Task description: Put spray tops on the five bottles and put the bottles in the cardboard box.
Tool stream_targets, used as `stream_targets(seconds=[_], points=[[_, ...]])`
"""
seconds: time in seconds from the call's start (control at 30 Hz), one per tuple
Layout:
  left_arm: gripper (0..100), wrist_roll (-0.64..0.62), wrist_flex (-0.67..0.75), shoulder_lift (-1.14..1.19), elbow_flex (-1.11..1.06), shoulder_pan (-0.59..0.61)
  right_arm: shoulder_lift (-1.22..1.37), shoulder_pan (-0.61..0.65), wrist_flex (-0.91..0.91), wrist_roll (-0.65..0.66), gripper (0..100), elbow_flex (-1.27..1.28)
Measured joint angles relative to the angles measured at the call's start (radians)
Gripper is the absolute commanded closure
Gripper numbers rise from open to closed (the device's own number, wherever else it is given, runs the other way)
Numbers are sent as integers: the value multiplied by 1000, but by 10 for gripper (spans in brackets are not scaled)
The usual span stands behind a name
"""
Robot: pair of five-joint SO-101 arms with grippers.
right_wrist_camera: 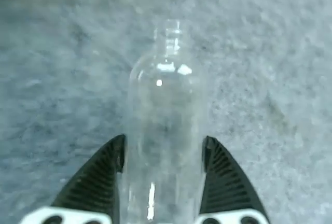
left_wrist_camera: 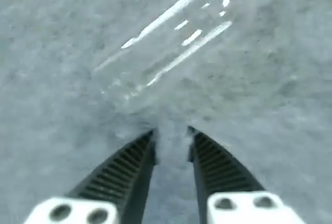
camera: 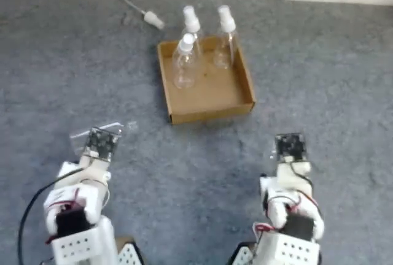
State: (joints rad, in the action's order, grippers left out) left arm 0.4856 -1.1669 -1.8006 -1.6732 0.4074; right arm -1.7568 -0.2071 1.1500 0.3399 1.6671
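we are judging the clear, round-shouldered plastic bottle [right_wrist_camera: 165,94] to be light, thin-walled and smooth, so it is likely yielding under a hard squeeze and slipping under a weak one. we are advising a hold across the straight middle of its body, leaving the threaded neck free for a top. the right gripper [right_wrist_camera: 165,140] is taking that hold, its black ribbed fingers [right_wrist_camera: 106,175] pressing on both sides of the body while the neck is pointing away over the grey carpet [right_wrist_camera: 270,79]. this bottle is showing an open neck with no spray top and bright glints on its shoulder. the left gripper [left_wrist_camera: 171,133] is standing slightly parted and empty, just short of a second clear plastic bottle [left_wrist_camera: 171,42] that is lying on its side on the carpet, slantwise to the jaws. in the high view we are seeing the shallow brown cardboard box [camera: 212,113] well ahead of both arms. one capped bottle [camera: 185,62] is leaning inside it and two more are standing at its far wall. a loose white spray top [camera: 152,18] is lying beyond its far left corner.
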Motion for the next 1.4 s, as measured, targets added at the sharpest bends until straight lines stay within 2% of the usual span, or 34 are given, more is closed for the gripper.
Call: stream_targets(seconds=[0.2,0.4,0.6,0.8,0.93,1.23,1.4], points=[[940,-2,0,-2,-3,20,-72,-66,58,0,995,0],[940,-2,-173,-14,-3,21,-72,-71,69,2,995,0],[940,-3,-180,-14,-3,21,-71,-74,69,3,995,0],[940,-3,-180,-14,-3,21,-71,-181,75,2,995,0],[940,-3,-180,-14,-3,21,-69,-203,75,2,995,0],[940,-3,-180,-14,-3,21,-69,-203,77,2,995,0],[940,-3,-180,-14,-3,21,-69,-94,77,3,995,0]])
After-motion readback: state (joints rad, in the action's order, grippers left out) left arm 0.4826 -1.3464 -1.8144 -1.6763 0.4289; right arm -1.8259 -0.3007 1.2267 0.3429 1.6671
